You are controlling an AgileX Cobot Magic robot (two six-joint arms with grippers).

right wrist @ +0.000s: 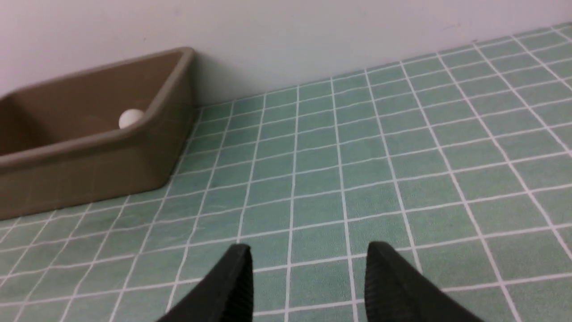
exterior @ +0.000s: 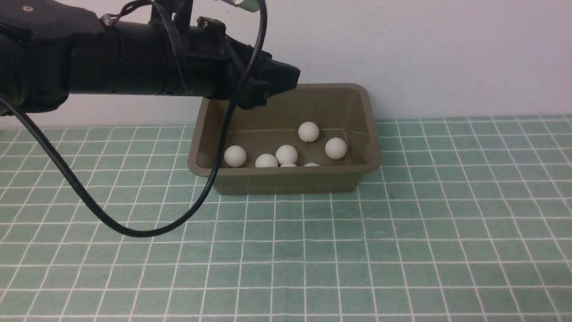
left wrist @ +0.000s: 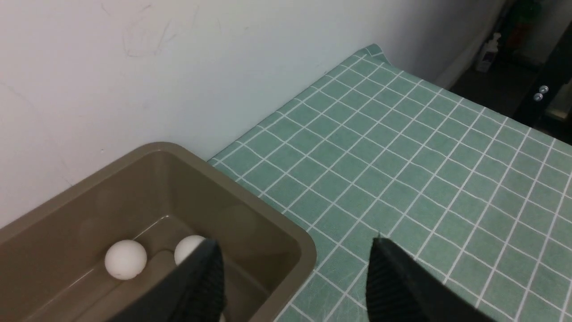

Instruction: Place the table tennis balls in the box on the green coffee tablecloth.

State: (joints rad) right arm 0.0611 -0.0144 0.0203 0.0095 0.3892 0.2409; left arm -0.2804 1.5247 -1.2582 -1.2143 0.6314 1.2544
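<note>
The olive-brown box (exterior: 286,182) stands on the green coffee tablecloth (exterior: 402,250) against the wall. Several white table tennis balls lie inside it, among them one (exterior: 308,131) near the back and one (exterior: 235,156) at the left. No ball shows on the cloth. My left gripper (exterior: 286,82) hovers above the box's back left part, open and empty; in the left wrist view the gripper (left wrist: 295,243) spans the box's corner rim (left wrist: 308,255), with two balls (left wrist: 125,259) below. My right gripper (right wrist: 310,248) hangs open and empty low over bare cloth, apart from the box (right wrist: 89,165).
A white wall (exterior: 447,53) runs right behind the box. The left arm's black cable (exterior: 134,231) loops down close to the cloth at the left. In the left wrist view the cloth's far edge (left wrist: 375,47) ends beside a dark floor area.
</note>
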